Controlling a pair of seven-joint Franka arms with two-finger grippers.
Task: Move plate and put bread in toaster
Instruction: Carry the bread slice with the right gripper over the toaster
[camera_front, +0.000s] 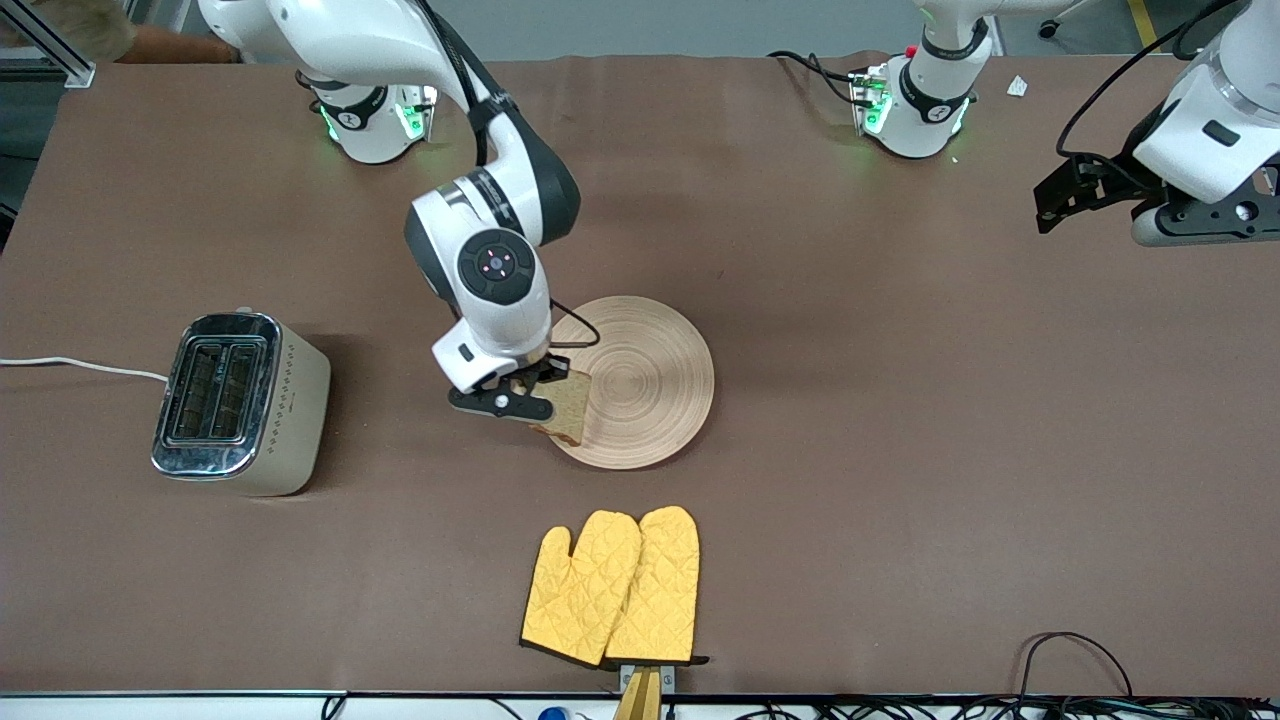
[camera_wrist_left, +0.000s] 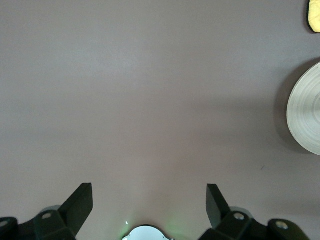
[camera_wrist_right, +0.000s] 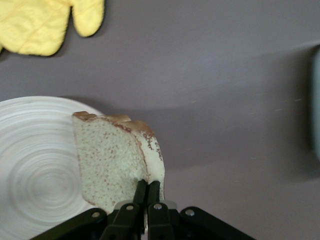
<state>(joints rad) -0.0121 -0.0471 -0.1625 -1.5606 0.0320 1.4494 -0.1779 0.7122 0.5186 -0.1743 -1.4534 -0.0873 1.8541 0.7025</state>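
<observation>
My right gripper (camera_front: 528, 388) is shut on the bread (camera_front: 567, 408), a brown speckled slice with a darker crust. It holds the slice up over the edge of the wooden plate (camera_front: 640, 380) that faces the toaster. In the right wrist view the bread (camera_wrist_right: 112, 160) hangs from the closed fingertips (camera_wrist_right: 141, 187) over the plate's rim (camera_wrist_right: 30, 165). The toaster (camera_front: 235, 400), cream with a chrome top, stands toward the right arm's end of the table. My left gripper (camera_front: 1100, 195) waits open and empty, up over the left arm's end; the left wrist view shows its fingers (camera_wrist_left: 80, 202) spread over bare table.
A pair of yellow oven mitts (camera_front: 615, 590) lies nearer to the front camera than the plate. The toaster's white cord (camera_front: 80, 365) runs off the table edge. The plate's rim (camera_wrist_left: 305, 115) and a mitt corner (camera_wrist_left: 314, 15) show in the left wrist view.
</observation>
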